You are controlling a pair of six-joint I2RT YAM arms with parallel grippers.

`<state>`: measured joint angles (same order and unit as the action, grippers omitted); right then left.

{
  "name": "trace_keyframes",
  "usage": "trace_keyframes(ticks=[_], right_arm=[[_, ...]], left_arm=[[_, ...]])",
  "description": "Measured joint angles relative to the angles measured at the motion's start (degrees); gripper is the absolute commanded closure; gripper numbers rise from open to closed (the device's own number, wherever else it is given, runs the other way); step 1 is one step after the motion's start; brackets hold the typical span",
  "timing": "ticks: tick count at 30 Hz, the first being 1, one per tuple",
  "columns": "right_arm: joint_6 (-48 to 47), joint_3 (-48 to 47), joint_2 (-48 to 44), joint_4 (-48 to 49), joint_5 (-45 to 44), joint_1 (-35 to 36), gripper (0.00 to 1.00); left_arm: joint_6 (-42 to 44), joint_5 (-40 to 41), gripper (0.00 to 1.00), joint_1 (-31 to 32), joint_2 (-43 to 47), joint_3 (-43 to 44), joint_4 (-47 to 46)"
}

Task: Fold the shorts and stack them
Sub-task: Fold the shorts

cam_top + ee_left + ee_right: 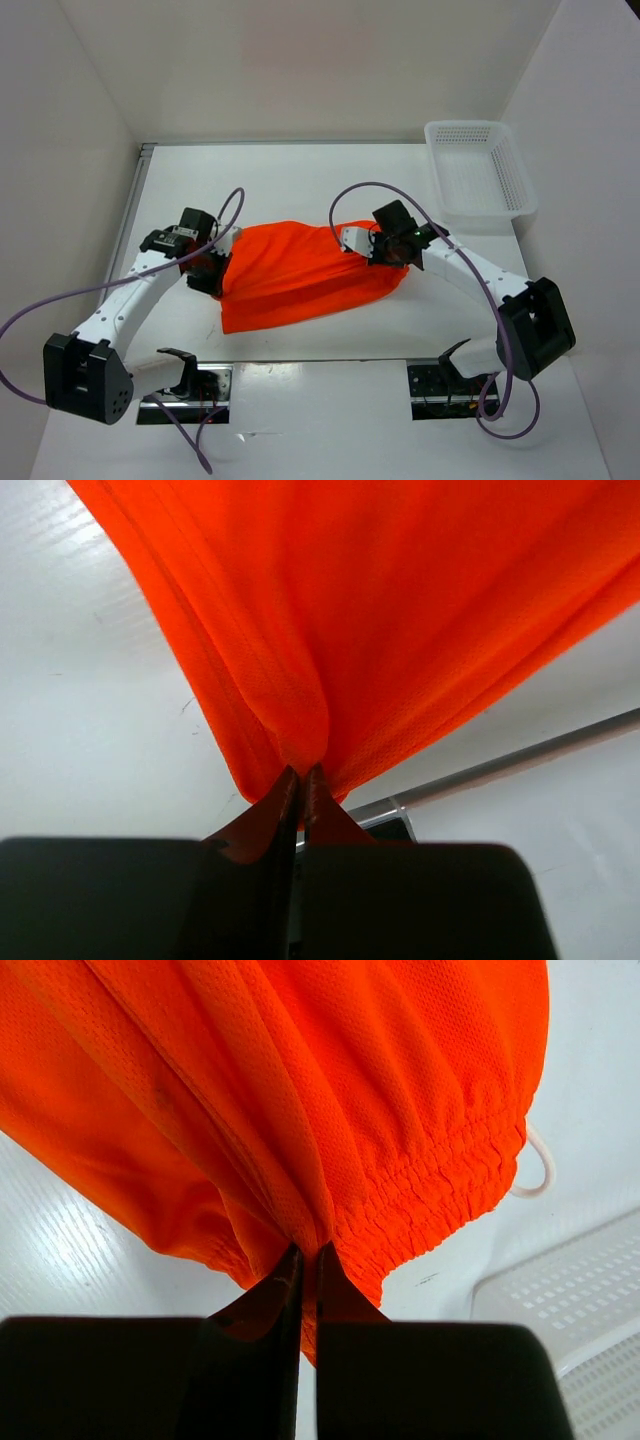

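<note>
The bright orange-red shorts (305,272) hang stretched between both grippers over the middle of the white table. My left gripper (213,268) is shut on the shorts' left edge; in the left wrist view the cloth (380,610) is pinched between the closed jaws (303,772). My right gripper (385,250) is shut on the right end by the gathered waistband (440,1195), the cloth pinched at the jaw tips (308,1250). A white drawstring loop (540,1165) hangs beside the waistband.
A white perforated plastic basket (480,180) stands at the back right of the table; its corner shows in the right wrist view (560,1310). White walls enclose the table on the left, back and right. Purple cables loop above both arms.
</note>
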<state>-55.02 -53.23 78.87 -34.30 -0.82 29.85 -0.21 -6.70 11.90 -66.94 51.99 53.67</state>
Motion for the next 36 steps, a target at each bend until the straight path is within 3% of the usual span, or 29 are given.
trace_keyframes(ticks=[13,17,19,20,22,23,29,34,36], right_arm=[[-4.6,0.1,-0.3,-3.9,-0.3,-0.4,1.00],[-6.0,0.3,-0.5,-5.3,0.5,-0.9,0.88],[-6.4,1.1,-1.1,-5.3,1.0,-0.8,0.80],[-6.5,1.6,-1.5,-5.5,1.3,-0.7,0.73],[-6.4,2.4,-1.9,-5.9,1.7,-0.7,0.07],[-6.4,2.7,-1.9,-6.1,1.9,-0.7,0.00],[-6.4,2.9,-3.4,-8.6,3.5,-0.7,0.00],[-3.5,-1.3,-10.5,-12.1,7.7,-0.7,0.00],[0.1,-5.9,-11.6,-10.9,10.1,-0.6,0.12]], left_arm=[[0.0,-2.3,1.00,-0.9,-0.1,4.5,4.7],[-0.1,-3.9,0.88,-0.4,-0.1,2.8,5.4],[0.0,-4.6,0.77,0.1,-0.3,1.4,6.0],[0.1,-5.0,0.71,0.4,-0.6,1.0,6.4],[0.0,-5.4,0.61,1.0,-1.7,1.0,7.0],[0.0,-5.4,0.59,1.2,-2.6,1.0,7.1],[0.0,-5.5,0.57,1.7,-6.0,1.0,7.6],[0.0,-5.2,0.57,1.7,-6.1,1.0,7.0],[0.0,-4.0,0.57,1.7,-6.8,1.0,5.1]])
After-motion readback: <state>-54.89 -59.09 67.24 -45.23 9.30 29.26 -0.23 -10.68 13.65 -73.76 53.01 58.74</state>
